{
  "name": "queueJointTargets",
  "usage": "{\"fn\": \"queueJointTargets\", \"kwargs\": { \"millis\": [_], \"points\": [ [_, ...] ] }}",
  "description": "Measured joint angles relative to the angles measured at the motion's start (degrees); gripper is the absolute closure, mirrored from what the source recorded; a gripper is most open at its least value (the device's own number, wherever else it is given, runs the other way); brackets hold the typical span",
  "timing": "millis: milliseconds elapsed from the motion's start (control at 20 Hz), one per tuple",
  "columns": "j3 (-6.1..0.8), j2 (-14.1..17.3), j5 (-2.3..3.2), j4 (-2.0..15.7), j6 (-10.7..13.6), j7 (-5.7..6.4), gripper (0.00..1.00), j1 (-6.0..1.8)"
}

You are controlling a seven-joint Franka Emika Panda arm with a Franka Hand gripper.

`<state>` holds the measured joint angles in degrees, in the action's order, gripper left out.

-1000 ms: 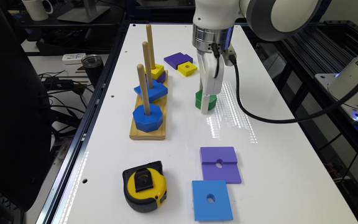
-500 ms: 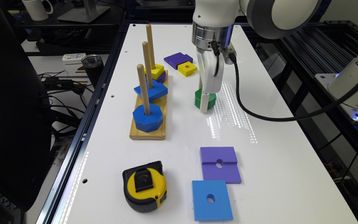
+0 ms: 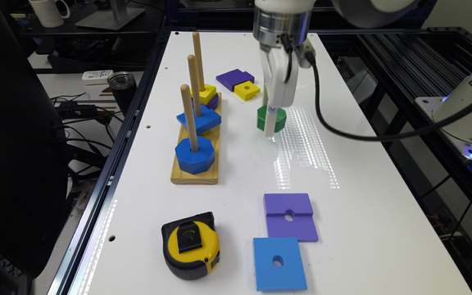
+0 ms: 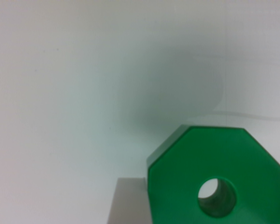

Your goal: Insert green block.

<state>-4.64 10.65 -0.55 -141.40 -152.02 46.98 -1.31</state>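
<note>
Peg board: wooden base (image 3: 195, 176) with three upright dowels, toward the exterior view's left.
Block: thick dark-green octagonal block with round hole (image 3: 277, 116) (image 4: 219, 179), between my fingers, apparently just above the white table (image 3: 228, 196).
My claw (image 3: 272, 123): clamped on the block's sides.

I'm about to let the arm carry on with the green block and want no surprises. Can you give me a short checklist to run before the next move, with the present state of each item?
1. The gripper is at the thick dark-green octagonal block: ok.
2. Grip on the block is closed and firm: ok.
3. The block's round centre hole is unobstructed: ok.
4. The nearest wooden peg has bare length above the blue octagonal block: ok.
5. The white table between green block and wooden peg base is free of things: ok.
6. The black and yellow tape measure lies away from that path: ok.
</note>
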Motion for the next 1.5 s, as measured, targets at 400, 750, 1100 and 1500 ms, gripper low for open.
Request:
{"fn": "queueJointTargets", "kwargs": {
  "millis": [400, 750, 1100, 1500],
  "points": [
    [-0.01, -6.47, -0.12, -0.11, 6.15, 0.00, 1.00, 0.00],
    [-0.01, -12.26, -0.25, -0.06, 11.50, 0.00, 1.00, 0.00],
    [-0.01, -17.20, -0.37, 0.32, 16.15, 0.00, 1.00, -0.01],
    [0.02, -20.29, -0.46, 2.10, 20.72, 0.00, 1.00, -0.03]
  ]
}}
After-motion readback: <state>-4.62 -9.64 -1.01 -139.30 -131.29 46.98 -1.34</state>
